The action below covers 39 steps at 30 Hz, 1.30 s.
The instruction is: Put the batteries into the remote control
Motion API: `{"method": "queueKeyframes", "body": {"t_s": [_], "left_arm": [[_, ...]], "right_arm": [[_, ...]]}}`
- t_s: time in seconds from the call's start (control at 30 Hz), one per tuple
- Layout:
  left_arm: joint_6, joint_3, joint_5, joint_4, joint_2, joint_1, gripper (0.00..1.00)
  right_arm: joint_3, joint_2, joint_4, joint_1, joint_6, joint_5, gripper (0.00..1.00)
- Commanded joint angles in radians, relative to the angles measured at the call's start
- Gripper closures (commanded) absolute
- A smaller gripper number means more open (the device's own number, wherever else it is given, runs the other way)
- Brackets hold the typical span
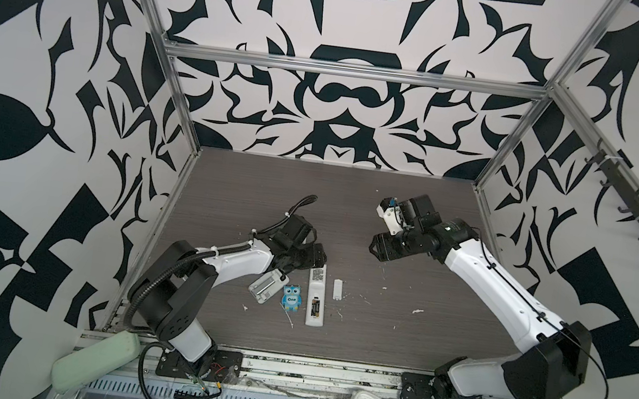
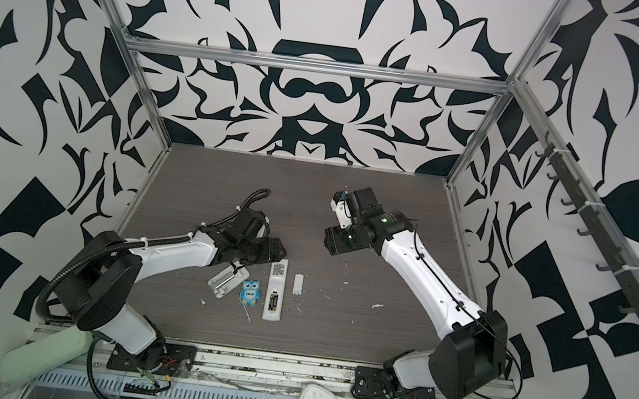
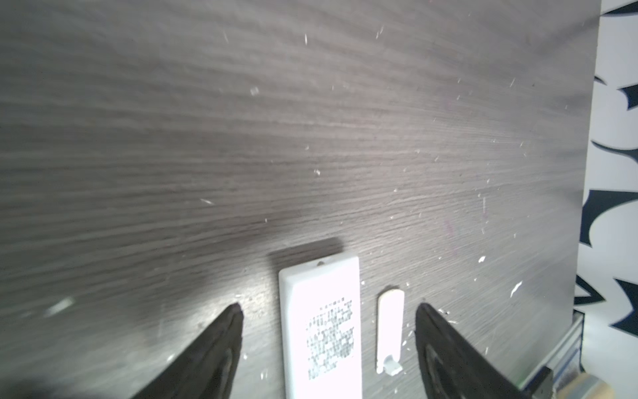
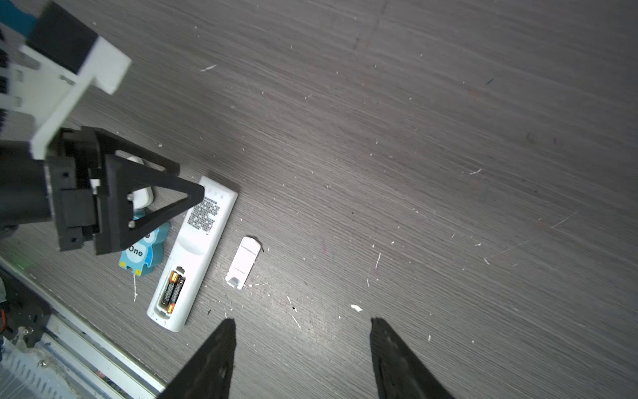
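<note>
Long slim white plastic remote control [image 1: 317, 288]: plain white back with a dark speckled printed label. Two small cylindrical batteries [image 4: 173, 291]: black with gold-copper bands. Small owl figure [image 1: 291, 300]: blue, pale belly patch. Small flat plastic cover [image 1: 337, 289]: plain white. Tabletop [image 1: 371, 222]: dark grey wood grain, white flecks. Walls [image 1: 342, 107]: white, bold black leaf-like pattern.

So the slim white remote control [image 1: 316, 290] lay flat, back up with its printed label showing, running 12 to 6 o'clock in a top view. Both batteries [image 1: 316, 306], dark with gold bands, sat side by side inside its uncovered 6 o'clock end.
</note>
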Motion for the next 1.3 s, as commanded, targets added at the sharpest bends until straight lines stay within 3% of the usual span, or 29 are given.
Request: {"method": "queueKeyframes", "body": {"t_s": [0.0, 0.33, 0.53, 0.97, 1.27], "left_arm": [[0.115, 0.073, -0.073, -0.187, -0.063, -0.023, 0.19], [0.321, 0.286, 0.052, -0.327, 0.101, -0.197, 0.39], [0.433, 0.426, 0.044, -0.442, 0.273, -0.298, 0.5], [0.557, 0.481, -0.029, -0.571, 0.369, -0.374, 0.59], [0.599, 0.5, -0.091, -0.604, 0.395, -0.378, 0.65]], "right_arm": [[0.015, -0.011, -0.006, -0.008, 0.001, -0.013, 0.35], [-0.191, -0.065, 0.084, -0.105, 0.085, -0.153, 0.32], [-0.305, -0.117, 0.133, -0.194, 0.141, -0.236, 0.31], [-0.376, -0.147, 0.154, -0.262, 0.147, -0.276, 0.31], [-0.373, -0.148, 0.152, -0.27, 0.147, -0.28, 0.32]]}}
